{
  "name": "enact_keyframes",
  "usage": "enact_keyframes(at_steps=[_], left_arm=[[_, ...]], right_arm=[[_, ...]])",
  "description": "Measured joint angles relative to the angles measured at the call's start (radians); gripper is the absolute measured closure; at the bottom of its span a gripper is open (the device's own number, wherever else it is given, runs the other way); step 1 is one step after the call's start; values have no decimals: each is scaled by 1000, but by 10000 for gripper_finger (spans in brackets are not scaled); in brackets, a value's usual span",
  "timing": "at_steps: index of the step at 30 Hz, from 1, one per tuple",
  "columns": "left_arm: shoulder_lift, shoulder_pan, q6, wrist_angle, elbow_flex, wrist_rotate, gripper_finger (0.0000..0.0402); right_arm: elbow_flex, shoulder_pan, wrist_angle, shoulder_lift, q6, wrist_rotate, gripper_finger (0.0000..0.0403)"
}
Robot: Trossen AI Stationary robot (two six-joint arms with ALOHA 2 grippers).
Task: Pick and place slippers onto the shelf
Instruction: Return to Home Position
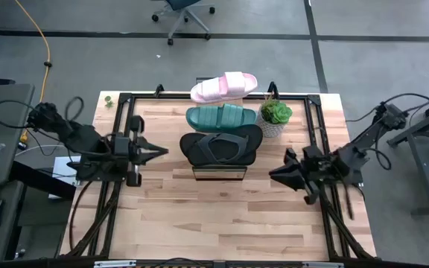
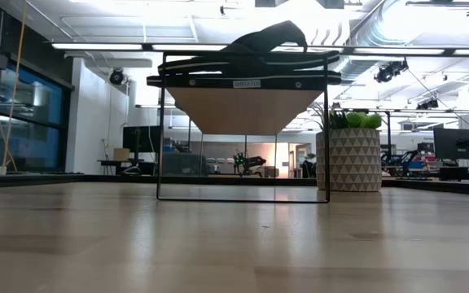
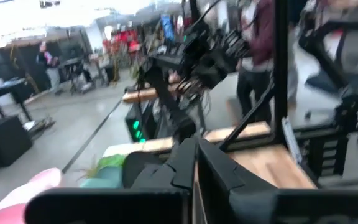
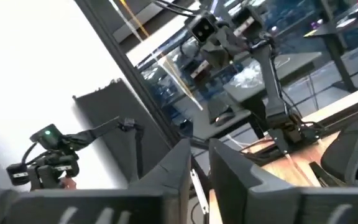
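- We see the pink slide [image 1: 224, 86], the green slide [image 1: 221, 115] and the black flip-flop [image 1: 221, 147] lying in a row along the shelf [image 1: 219, 173], beside a potted plant [image 1: 275, 117] on the worktop [image 1: 199, 216].
- The left gripper [image 1: 164, 151] hangs left of the shelf, fingers narrow, holding nothing.
- The right gripper [image 1: 272, 176] hangs right of the shelf, also narrow and empty.
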Motion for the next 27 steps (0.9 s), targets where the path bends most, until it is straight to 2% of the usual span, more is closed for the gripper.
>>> enact_keyframes(at_steps=[4,6,12,15,19,24,27], left_arm=[[-55,58,-6,231,-222,72,393],[-66,114,-31,285,-297,128,392],[-62,310,-92,326,-393,366,398],[-76,364,-96,325,-441,398,400],[-132,376,-121,383,-570,386,400],[-228,376,-135,637,-784,374,401],[-272,377,-128,672,-860,340,401]], right_arm=[[-48,-140,-1,-12,35,-166,382],[-64,-220,-4,-15,53,-250,396],[-93,-482,-1,-17,73,-466,400],[-114,-564,-13,-29,76,-545,402],[-209,-611,-3,-79,99,-547,403],[-389,-619,193,-157,144,-546,403],[-470,-619,252,-200,132,-542,403]])
